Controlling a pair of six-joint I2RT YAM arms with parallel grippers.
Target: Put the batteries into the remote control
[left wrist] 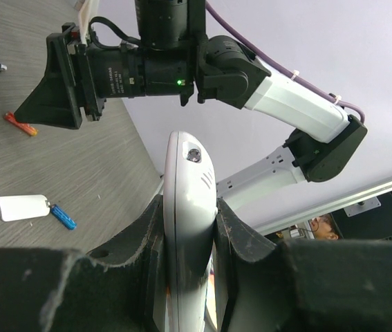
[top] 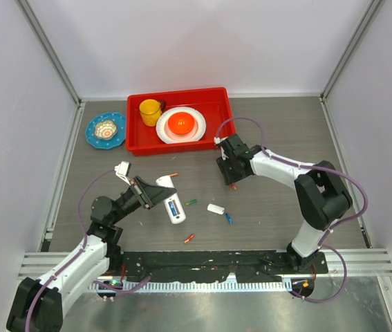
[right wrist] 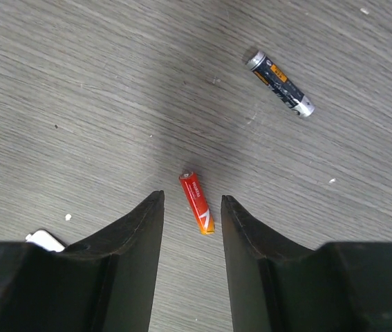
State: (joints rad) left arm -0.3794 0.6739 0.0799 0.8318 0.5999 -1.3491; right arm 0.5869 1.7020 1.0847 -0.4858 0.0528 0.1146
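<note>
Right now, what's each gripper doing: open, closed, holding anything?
Left gripper: closed on the remote.
Right gripper: open, holding nothing, over a red battery.

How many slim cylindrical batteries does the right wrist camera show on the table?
2: a red-orange battery in the gap of the open right gripper, and a dark orange-labelled battery at upper right. More may lie outside this view.

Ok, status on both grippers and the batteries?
Left gripper shut on remote control. Right gripper open, jaws over red battery, not gripped. Dark battery lies apart, nothing blocking.
</note>
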